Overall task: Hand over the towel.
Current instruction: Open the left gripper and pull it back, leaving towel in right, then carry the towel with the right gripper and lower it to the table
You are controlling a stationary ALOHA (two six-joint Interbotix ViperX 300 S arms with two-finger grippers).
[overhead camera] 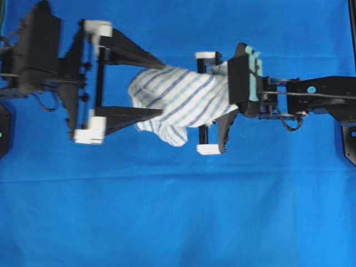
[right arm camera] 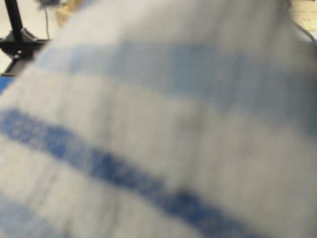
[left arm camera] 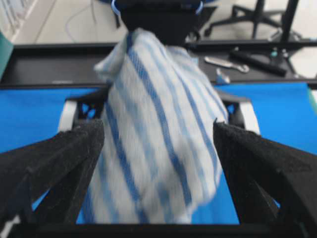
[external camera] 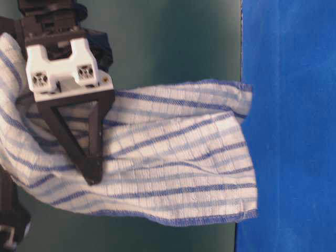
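Over the blue cloth [overhead camera: 178,222] the towel [overhead camera: 181,103] hung in mid-air between my two arms, bunched at one end in my right gripper [overhead camera: 214,103], which I had clamped on it so the loose end draped toward the other arm. My left gripper [overhead camera: 158,89] stood spread wide, a finger [left arm camera: 54,163] on either side of that free end and neither pressing it, placed so, I judged, to close and take the towel.
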